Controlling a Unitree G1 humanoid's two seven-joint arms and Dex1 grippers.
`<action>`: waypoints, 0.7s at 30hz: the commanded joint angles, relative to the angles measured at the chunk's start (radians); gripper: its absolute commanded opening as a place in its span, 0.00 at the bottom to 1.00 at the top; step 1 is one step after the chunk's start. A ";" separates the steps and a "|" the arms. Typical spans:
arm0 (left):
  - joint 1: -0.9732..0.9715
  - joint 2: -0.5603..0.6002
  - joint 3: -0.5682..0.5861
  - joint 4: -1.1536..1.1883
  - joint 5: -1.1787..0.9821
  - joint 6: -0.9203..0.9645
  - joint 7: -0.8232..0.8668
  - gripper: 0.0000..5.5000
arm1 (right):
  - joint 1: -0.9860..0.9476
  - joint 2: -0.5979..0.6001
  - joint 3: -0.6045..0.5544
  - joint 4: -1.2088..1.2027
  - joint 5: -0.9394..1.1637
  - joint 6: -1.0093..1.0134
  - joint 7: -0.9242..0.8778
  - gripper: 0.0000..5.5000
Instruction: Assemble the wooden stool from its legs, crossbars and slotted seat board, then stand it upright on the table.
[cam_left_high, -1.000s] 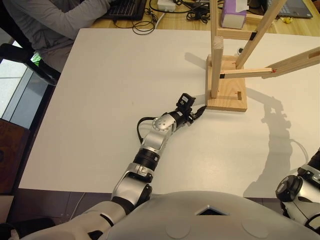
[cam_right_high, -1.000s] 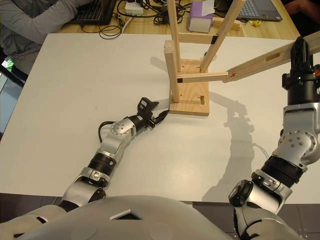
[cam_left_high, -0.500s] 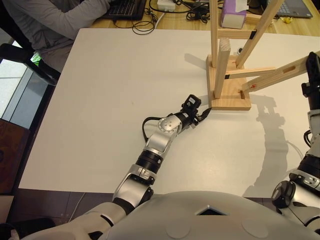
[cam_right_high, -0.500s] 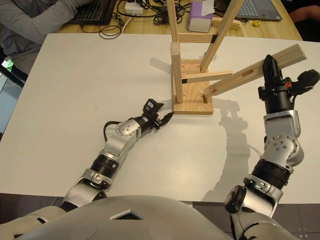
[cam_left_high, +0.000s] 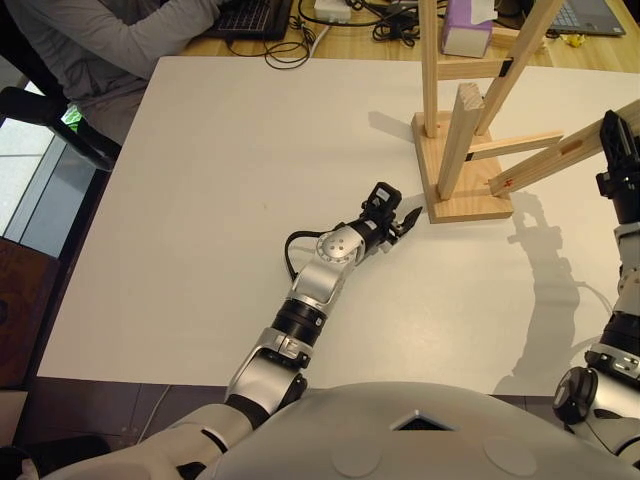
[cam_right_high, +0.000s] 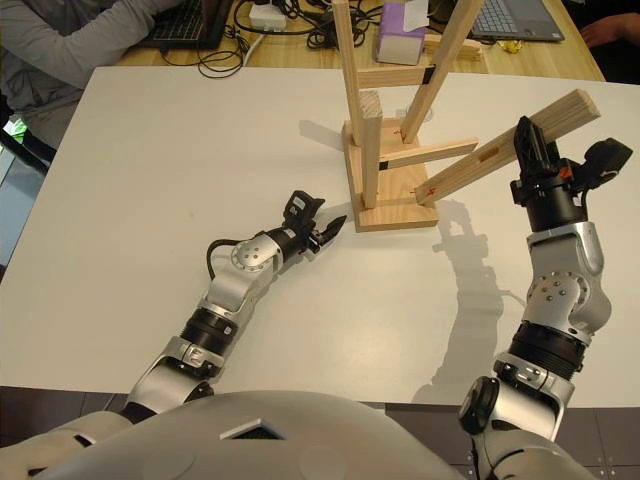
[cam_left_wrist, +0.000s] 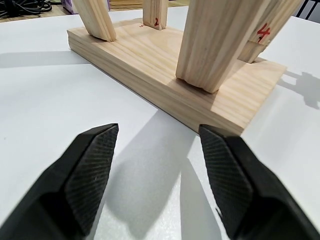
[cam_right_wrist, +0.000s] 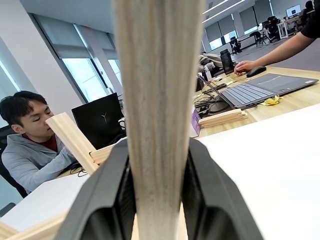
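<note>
The slotted seat board (cam_left_high: 472, 207) lies flat on the white table (cam_left_high: 250, 200) with legs standing on it. One leg (cam_left_high: 430, 60) is upright and a nearer leg (cam_left_high: 456, 140) leans. A crossbar (cam_left_high: 508, 145) runs between the two far legs. My right gripper (cam_right_high: 530, 160) is shut on a slanted leg (cam_right_high: 490, 155) whose lower end meets the board's right corner. My left gripper (cam_left_high: 406, 218) is open just left of the board's near corner, not touching it. In the left wrist view its fingers (cam_left_wrist: 90, 170) stand apart before the board (cam_left_wrist: 165, 85). The right wrist view has the held leg (cam_right_wrist: 155, 75).
A purple box (cam_left_high: 468, 25), a keyboard (cam_left_high: 255, 15), cables and a laptop (cam_left_high: 590, 15) sit on the desk behind the table. A seated person is at the far left corner. Open table surface lies left of and in front of the board.
My right gripper lowered the slanted leg so its end reached the board. The board slid and turned to the right. My left gripper followed, then came off the board's corner.
</note>
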 joint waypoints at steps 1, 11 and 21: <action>-0.003 -0.048 0.008 -0.003 -0.006 -0.004 0.019 0.54 | 0.008 0.004 0.037 -0.023 -0.031 0.014 -0.013 0.18; -0.013 -0.059 0.006 0.017 -0.007 -0.035 0.031 0.54 | -0.054 -0.019 0.095 -0.013 -0.054 0.081 -0.049 0.18; -0.022 -0.054 0.005 0.031 -0.008 -0.048 0.024 0.54 | -0.028 -0.013 0.175 -0.063 -0.137 0.025 -0.021 0.18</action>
